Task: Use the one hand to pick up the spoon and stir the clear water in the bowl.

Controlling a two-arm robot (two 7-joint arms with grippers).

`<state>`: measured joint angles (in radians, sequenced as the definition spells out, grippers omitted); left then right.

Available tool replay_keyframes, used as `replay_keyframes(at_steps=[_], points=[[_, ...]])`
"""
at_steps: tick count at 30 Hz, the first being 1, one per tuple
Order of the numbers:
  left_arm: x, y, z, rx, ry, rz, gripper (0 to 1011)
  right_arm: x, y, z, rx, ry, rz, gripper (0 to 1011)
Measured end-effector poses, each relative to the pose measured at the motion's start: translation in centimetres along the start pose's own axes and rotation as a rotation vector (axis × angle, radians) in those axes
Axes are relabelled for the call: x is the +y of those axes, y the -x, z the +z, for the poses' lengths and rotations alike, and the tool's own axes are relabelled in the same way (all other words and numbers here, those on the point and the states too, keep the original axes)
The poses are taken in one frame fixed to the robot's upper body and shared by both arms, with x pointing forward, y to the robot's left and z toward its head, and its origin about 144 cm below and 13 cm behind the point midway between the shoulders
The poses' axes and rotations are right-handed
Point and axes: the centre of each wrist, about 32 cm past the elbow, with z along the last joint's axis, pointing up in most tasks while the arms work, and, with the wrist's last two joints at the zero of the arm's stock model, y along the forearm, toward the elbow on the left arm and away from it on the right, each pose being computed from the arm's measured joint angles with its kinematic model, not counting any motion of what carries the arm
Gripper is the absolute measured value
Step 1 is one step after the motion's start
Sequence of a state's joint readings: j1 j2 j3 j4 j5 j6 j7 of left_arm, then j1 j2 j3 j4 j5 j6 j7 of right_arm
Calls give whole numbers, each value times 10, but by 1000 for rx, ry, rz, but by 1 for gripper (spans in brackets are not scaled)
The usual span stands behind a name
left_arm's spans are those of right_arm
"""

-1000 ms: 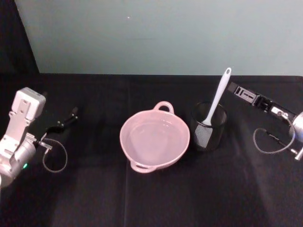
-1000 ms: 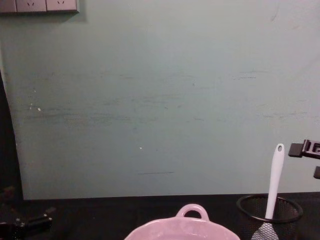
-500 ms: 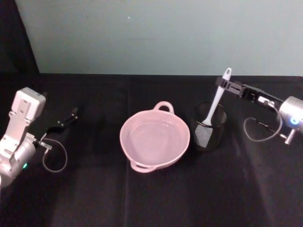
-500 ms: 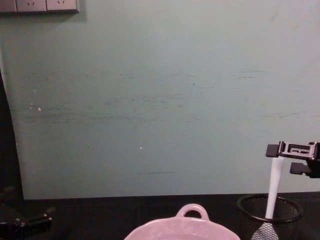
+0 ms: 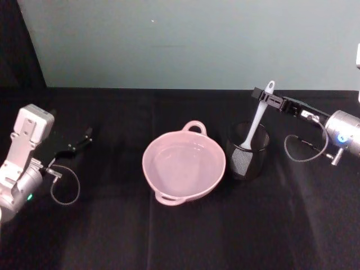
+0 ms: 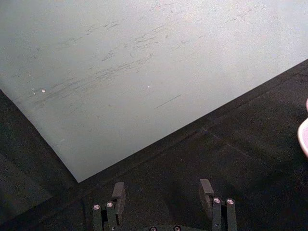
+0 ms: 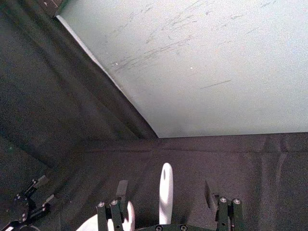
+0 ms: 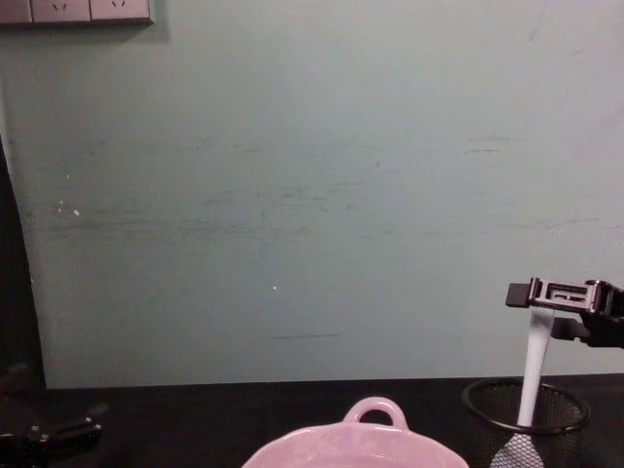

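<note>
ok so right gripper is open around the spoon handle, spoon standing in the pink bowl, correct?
No. The spoon stands in the black mesh cup beside the pink bowl, not in the bowl; the head view shows it. The right gripper is open around the handle, as you said.

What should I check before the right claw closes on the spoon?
1. Right claw open: ok, its fingers are spread.
2. Spoon handle between those fingers: ok, the right wrist view shows it near the middle of the gap.
3. Firm grip on the spoon: not ok, the claw has not closed yet.
4. Spoon free to lift: ok, it leans loose in the mesh cup.
5. Bowl within a short carry: ok, it sits just left of the cup.
6. Left claw out of the way: ok, parked at the far left.
</note>
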<state>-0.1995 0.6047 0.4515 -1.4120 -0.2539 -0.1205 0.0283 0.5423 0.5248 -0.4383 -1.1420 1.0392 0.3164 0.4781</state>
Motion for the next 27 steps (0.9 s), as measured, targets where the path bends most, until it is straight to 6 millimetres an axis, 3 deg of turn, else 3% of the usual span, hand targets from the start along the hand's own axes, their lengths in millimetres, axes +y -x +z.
replay_keyframes(at_steps=[15, 22, 27], points=[[0, 0, 0, 0, 0, 0, 1011, 2, -2, 0, 4, -4, 11, 995], [0, 0, 0, 0, 0, 0, 1011, 2, -2, 0, 3, -2, 8, 842], [0, 0, 0, 0, 0, 0, 1011, 2, -2, 0, 2, -2, 7, 678]])
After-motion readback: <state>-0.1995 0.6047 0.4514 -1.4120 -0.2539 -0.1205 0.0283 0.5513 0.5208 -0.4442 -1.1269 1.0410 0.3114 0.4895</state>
